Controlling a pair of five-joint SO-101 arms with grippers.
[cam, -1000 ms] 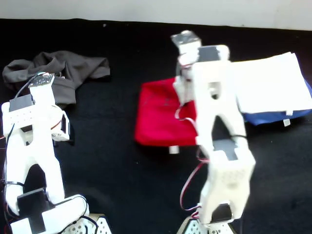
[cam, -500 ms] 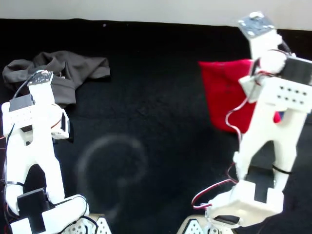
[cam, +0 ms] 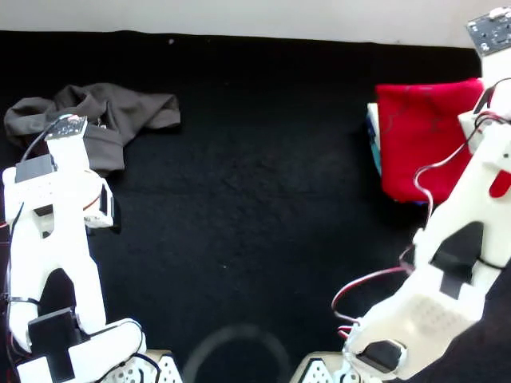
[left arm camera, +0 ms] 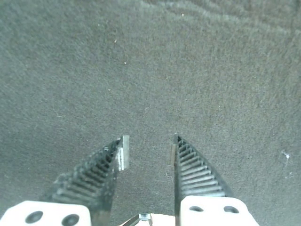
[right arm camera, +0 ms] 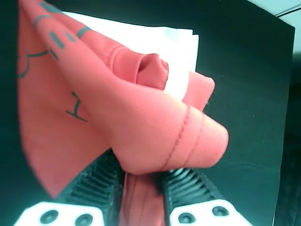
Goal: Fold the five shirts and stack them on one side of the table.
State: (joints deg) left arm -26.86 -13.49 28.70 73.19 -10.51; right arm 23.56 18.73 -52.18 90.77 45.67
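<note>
Black cloth covers the surface (cam: 263, 199) in the high view. The red shirt (cam: 419, 136) hangs from the right claw at the far right edge, and a strip of white shirt (cam: 372, 118) shows under its side. The grey shirt (cam: 96, 120) lies crumpled well apart from the red shirt, across the surface. The right arm (cam: 455, 263) rises just beside the red shirt, and the left arm (cam: 52, 231) stands far from it, near the grey shirt.

From the left wrist, the left claw (left arm camera: 148, 146) hangs with its jaws spread over bare dark surface (left arm camera: 188, 56).

From the right wrist, the right claw (right arm camera: 141, 172) is clamped on a bunched fold of the red shirt (right arm camera: 94, 103), which drapes over the white shirt (right arm camera: 141, 37).
</note>
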